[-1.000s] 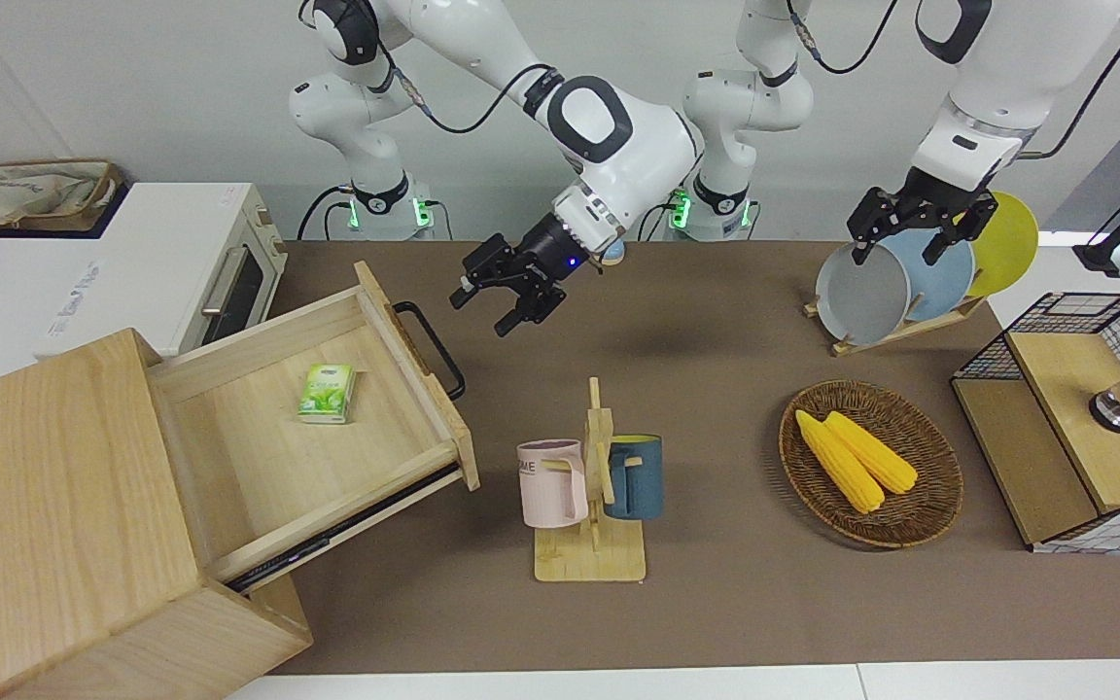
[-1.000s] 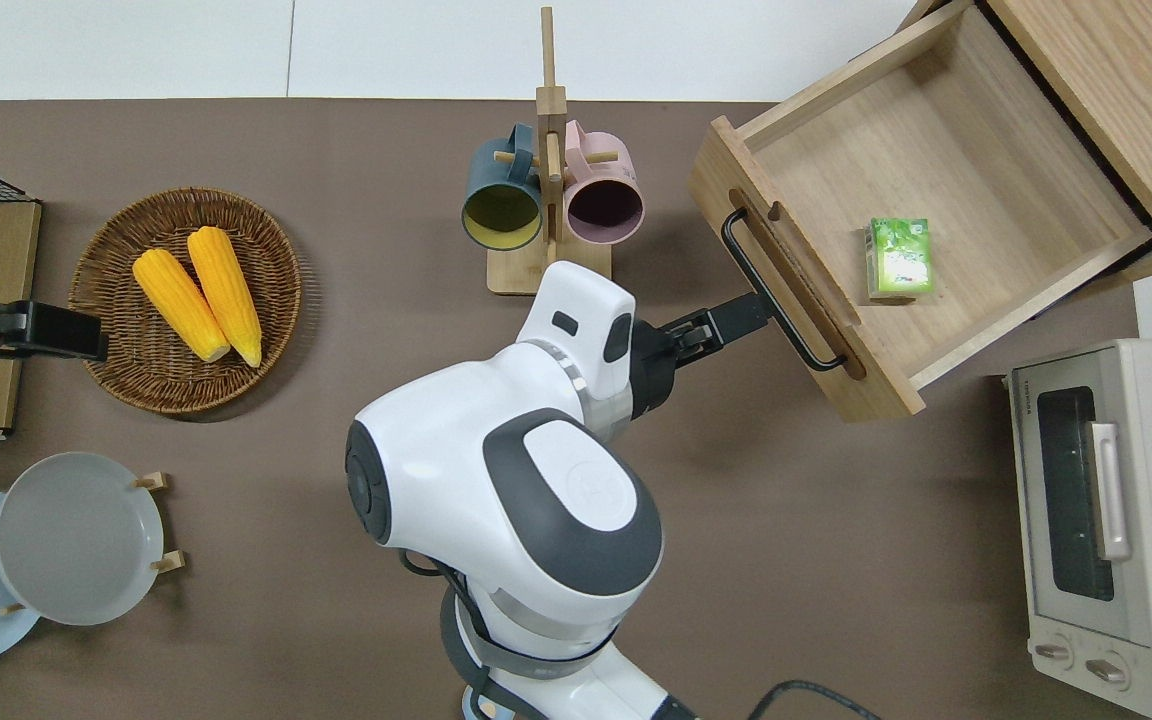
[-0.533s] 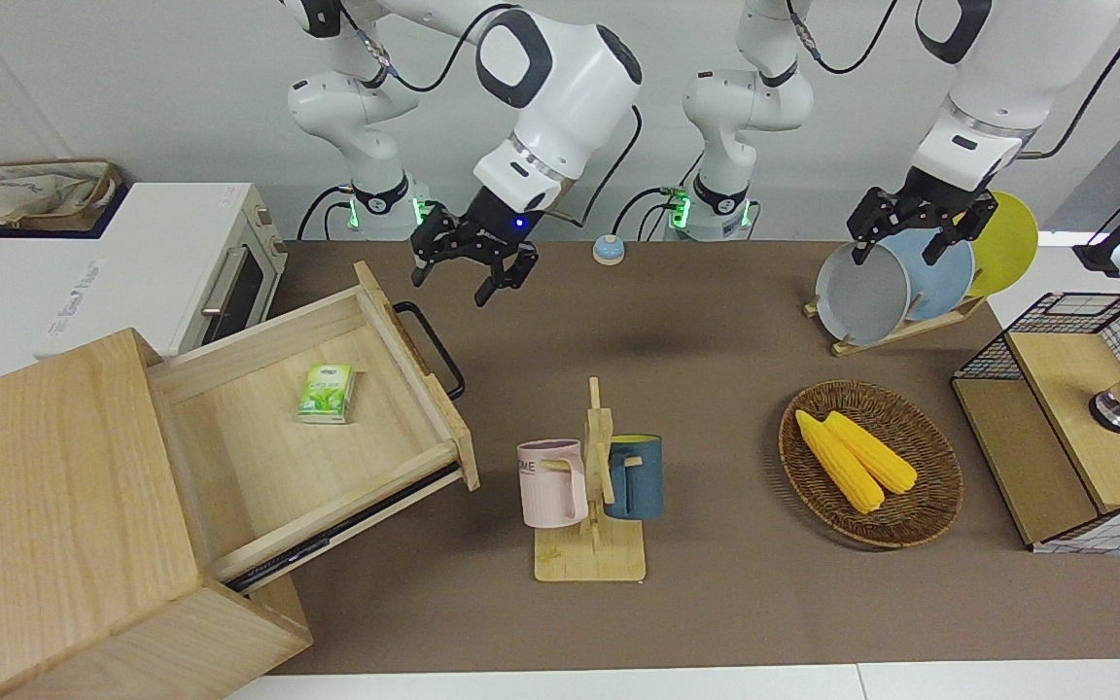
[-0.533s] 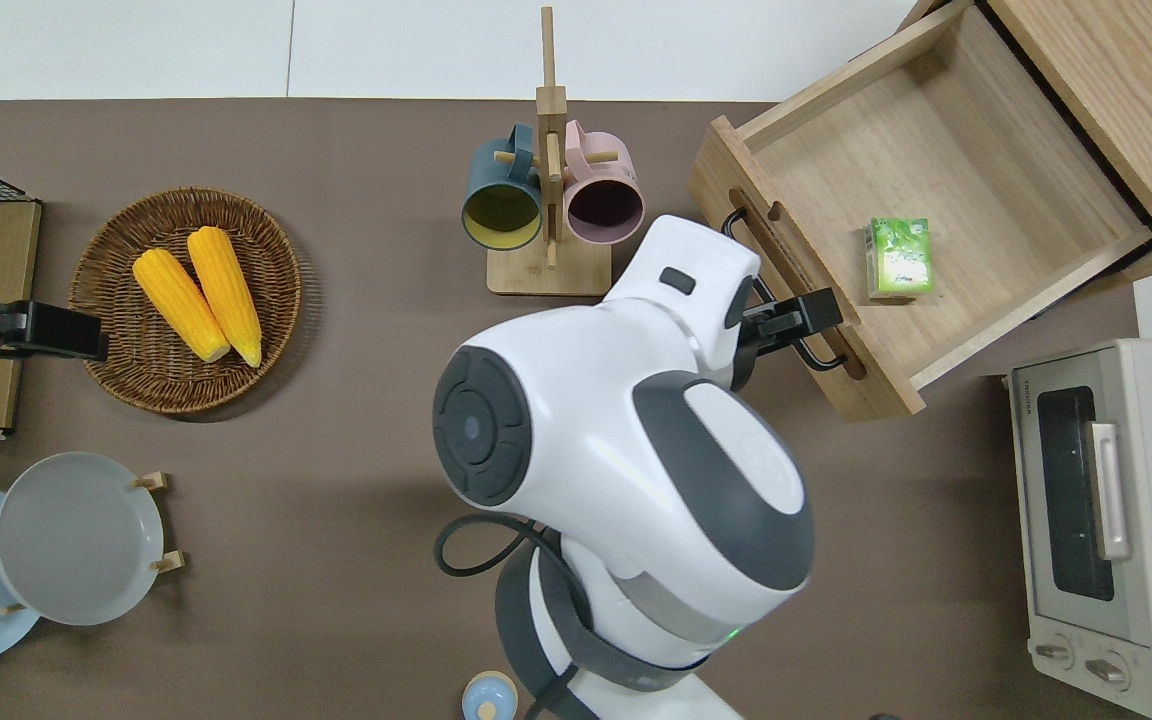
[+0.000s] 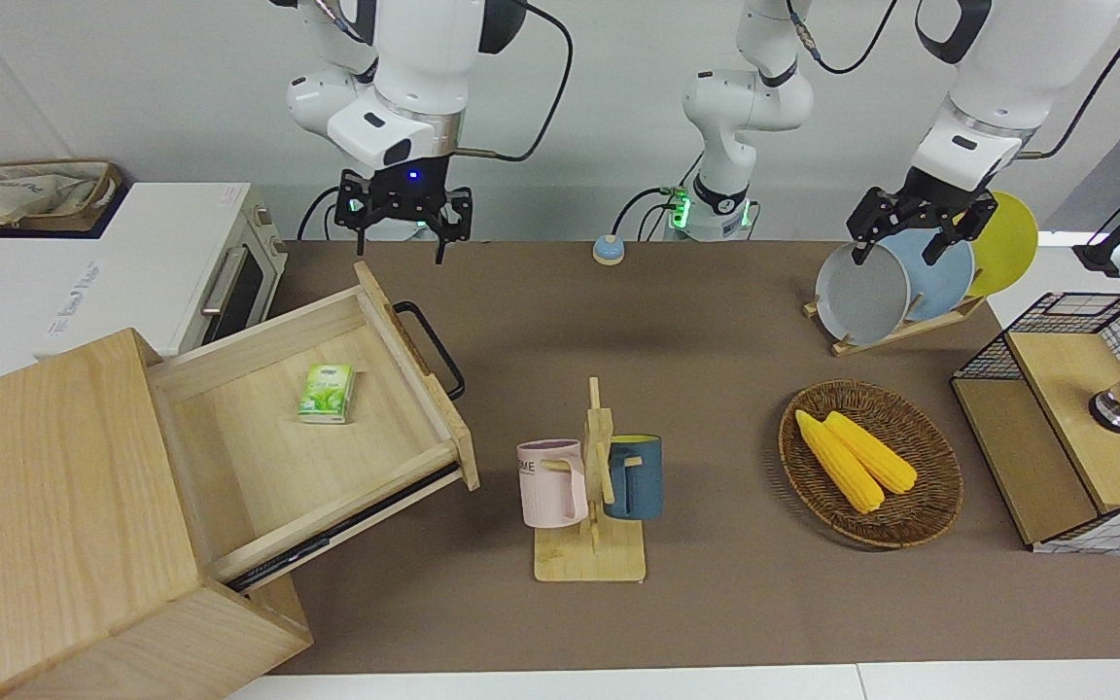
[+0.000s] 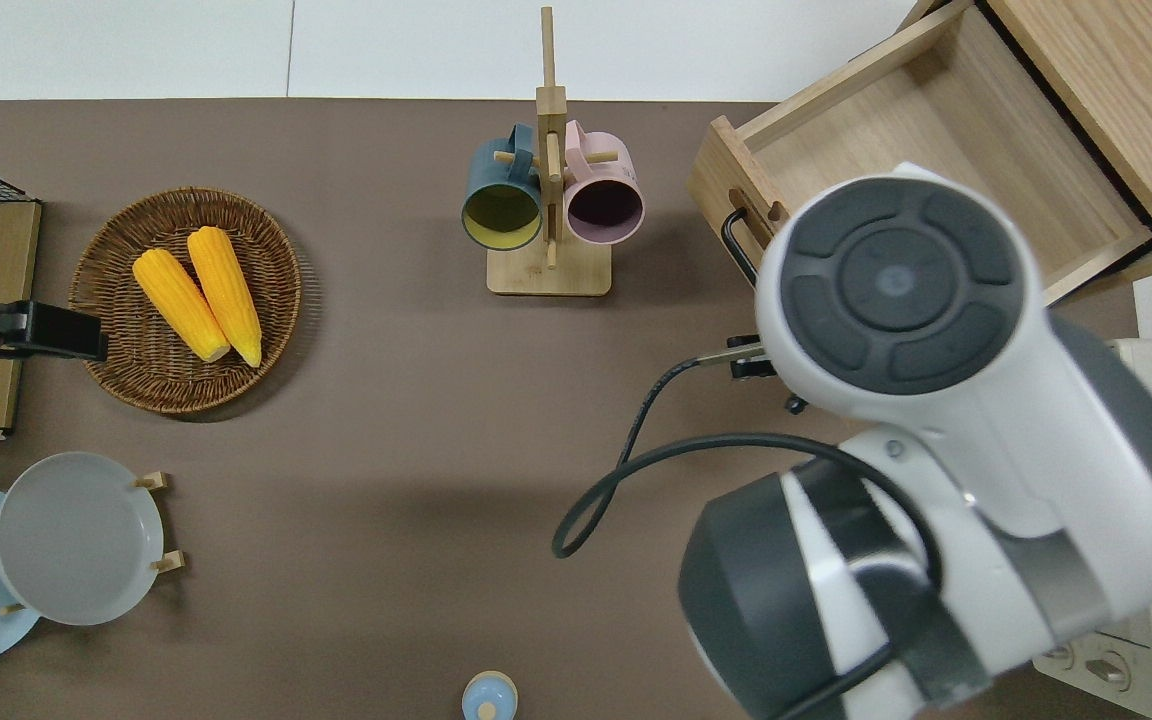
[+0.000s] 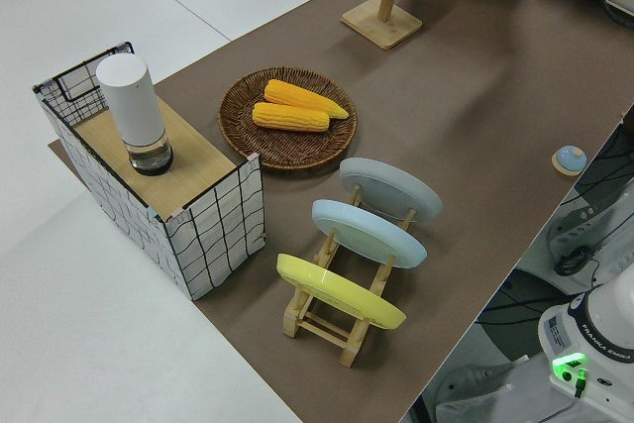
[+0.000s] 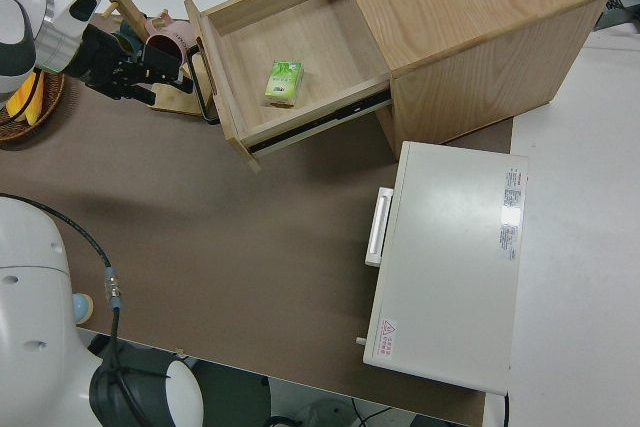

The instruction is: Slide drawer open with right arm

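Note:
The drawer [image 5: 259, 467] stands pulled well out of the pale wooden cabinet [image 5: 45, 506], its black bar handle [image 5: 431, 345] free. A small green packet [image 5: 327, 393] lies inside. The drawer [image 8: 300, 37] and handle [image 8: 205, 77] also show in the right side view. My right gripper [image 5: 402, 250] is open and empty, raised, fingers pointing down, apart from the handle on the side nearer the robots. In the overhead view my right arm [image 6: 896, 290] hides the gripper and much of the drawer [image 6: 716, 180]. The left arm is parked, its gripper [image 5: 898, 255] open.
A white toaster oven [image 5: 181, 267] stands beside the cabinet, nearer the robots. A mug rack [image 5: 591, 486] with two mugs is mid-table. A basket [image 5: 929, 506] holds two corn cobs; a plate rack [image 5: 895, 282] and a wood-and-wire box [image 5: 1075, 428] stand toward the left arm's end. A small bell [image 5: 607, 251] sits near the robots.
My right gripper has left the drawer handle, risen and swung back toward the robots' base, turning to point down. The drawer stays open. The left arm has not moved.

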`<state>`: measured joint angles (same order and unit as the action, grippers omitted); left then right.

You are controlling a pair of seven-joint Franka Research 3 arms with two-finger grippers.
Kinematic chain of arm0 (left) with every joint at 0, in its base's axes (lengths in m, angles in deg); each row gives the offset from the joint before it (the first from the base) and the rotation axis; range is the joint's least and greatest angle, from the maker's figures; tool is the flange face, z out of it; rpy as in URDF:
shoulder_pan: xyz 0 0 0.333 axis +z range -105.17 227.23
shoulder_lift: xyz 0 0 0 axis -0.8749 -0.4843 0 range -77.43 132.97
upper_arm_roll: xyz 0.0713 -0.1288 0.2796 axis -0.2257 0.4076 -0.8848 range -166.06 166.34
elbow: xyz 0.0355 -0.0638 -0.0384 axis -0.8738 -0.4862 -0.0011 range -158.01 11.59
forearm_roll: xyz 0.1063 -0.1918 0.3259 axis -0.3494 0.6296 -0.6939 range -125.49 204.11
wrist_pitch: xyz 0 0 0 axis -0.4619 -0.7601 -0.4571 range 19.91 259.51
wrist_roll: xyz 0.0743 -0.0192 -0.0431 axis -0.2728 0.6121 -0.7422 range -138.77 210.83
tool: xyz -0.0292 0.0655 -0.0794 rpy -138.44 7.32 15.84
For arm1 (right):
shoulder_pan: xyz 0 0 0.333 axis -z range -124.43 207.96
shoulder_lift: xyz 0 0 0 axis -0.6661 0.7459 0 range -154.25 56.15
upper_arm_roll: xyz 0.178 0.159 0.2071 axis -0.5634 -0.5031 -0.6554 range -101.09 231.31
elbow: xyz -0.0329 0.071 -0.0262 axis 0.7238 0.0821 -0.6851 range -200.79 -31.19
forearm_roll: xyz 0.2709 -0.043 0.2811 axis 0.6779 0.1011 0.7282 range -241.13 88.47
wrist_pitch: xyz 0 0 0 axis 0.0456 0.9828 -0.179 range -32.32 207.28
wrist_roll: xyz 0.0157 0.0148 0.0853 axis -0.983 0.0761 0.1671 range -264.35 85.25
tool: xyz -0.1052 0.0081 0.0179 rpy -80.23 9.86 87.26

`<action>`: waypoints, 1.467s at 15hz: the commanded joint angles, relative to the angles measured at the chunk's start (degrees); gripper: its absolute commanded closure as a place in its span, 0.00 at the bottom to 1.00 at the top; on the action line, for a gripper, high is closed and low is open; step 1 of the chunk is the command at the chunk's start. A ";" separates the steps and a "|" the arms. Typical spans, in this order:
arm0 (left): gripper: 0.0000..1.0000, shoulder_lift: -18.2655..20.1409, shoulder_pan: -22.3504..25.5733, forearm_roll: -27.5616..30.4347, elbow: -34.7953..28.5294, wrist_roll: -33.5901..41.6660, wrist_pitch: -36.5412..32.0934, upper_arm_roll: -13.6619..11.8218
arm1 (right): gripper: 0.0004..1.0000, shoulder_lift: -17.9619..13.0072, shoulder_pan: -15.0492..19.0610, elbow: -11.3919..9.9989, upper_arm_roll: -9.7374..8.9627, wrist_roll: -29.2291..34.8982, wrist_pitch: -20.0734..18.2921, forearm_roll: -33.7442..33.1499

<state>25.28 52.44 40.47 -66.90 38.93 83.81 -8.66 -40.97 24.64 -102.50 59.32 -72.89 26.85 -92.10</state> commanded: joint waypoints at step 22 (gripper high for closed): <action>0.00 -0.76 -0.99 -0.72 1.17 0.43 0.02 -0.95 | 0.01 -3.42 8.69 -6.10 11.68 -15.33 4.05 18.94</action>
<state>25.28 52.44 40.47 -66.90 38.93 83.81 -8.66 -43.96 32.07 -105.97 71.40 -84.89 28.85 -74.62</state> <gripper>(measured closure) 0.004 0.013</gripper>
